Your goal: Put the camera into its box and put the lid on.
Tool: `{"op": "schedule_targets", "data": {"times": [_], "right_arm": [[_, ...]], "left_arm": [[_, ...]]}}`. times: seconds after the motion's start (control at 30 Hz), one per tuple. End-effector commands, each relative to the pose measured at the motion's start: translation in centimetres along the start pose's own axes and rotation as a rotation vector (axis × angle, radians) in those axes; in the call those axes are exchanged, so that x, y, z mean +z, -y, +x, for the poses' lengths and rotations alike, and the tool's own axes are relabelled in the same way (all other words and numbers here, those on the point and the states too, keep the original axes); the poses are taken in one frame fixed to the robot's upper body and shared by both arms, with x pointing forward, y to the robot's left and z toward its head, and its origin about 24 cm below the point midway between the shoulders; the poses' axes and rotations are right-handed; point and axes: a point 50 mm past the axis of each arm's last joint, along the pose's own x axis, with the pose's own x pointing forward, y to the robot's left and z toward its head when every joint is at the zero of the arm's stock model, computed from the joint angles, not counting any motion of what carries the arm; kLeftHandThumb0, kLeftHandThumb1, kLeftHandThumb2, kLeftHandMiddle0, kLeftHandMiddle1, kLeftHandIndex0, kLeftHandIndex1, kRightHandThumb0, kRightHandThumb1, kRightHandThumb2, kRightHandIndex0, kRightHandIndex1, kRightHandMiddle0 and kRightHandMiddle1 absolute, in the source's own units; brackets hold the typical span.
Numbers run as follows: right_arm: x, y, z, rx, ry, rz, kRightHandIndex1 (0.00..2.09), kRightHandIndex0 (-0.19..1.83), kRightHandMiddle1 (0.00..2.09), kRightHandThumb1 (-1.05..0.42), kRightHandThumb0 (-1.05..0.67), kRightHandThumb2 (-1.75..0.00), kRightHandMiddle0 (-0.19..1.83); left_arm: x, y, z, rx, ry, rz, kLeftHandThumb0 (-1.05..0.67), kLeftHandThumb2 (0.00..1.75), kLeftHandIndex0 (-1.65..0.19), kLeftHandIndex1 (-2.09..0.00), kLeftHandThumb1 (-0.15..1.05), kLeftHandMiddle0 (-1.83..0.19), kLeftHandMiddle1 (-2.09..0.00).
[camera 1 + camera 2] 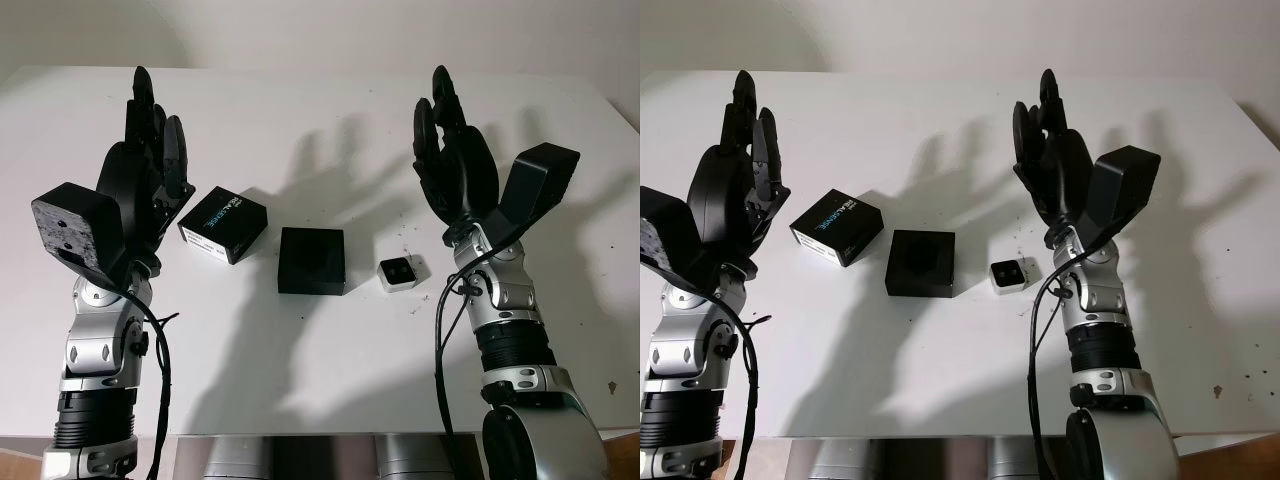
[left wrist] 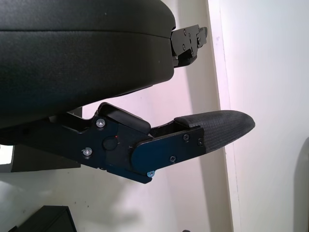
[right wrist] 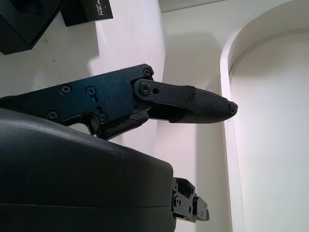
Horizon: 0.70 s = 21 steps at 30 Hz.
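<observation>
A small white camera (image 1: 398, 272) lies on the white table (image 1: 330, 130), just right of an open black box (image 1: 312, 260). The black lid (image 1: 224, 223), printed with white and blue lettering, lies left of the box. My left hand (image 1: 150, 150) is raised above the table, open, to the left of the lid. My right hand (image 1: 450, 140) is raised too, open, above and behind the camera. Neither hand touches anything. In the right wrist view the box (image 3: 21, 21) and the lid (image 3: 89, 9) sit at the picture's edge.
The table's far edge (image 1: 330, 72) meets a pale wall. Shadows of the hands fall across the table's middle and right side. A few dark specks (image 1: 1225, 390) mark the table at the front right.
</observation>
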Motion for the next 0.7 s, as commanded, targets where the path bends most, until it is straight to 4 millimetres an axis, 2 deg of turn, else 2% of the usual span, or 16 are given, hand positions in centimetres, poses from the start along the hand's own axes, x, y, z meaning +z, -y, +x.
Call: {"op": "schedule_targets", "data": {"times": [0.0, 0.4, 0.53, 0.67], "right_arm": [[0.6, -0.1, 0.3, 0.013, 0.022, 0.001, 0.0, -0.19, 0.0, -1.05, -0.69, -0.54, -0.19], [0.7, 0.6, 0.2, 0.021, 0.019, -0.022, 0.0, -0.19, 0.0, -1.05, -0.68, -0.51, -0.19], [1.8, 1.9, -0.1, 0.046, 0.03, -0.128, 0.06, -0.09, 0.08, -1.04, -0.67, -0.17, -0.03], [3.9, 3.4, -0.9, 0.157, 0.032, -0.296, 0.13, 0.06, 0.15, -0.97, -0.58, -0.05, 0.12]], "left_arm": [[0.7, 0.0, 0.1, -0.002, 0.032, 0.009, -0.78, 0.7, 0.19, 0.0, 1.05, 0.19, 0.0], [0.4, 0.3, 0.3, 0.0, 0.03, 0.001, -0.79, 0.7, 0.19, 0.0, 1.05, 0.19, 0.0], [0.3, 0.3, 0.2, 0.007, 0.043, -0.014, -0.78, 0.7, 0.19, 0.0, 1.05, 0.19, 0.0], [0.1, 0.3, 0.1, 0.011, 0.037, -0.019, -0.79, 0.69, 0.19, 0.0, 1.05, 0.19, 0.0]]}}
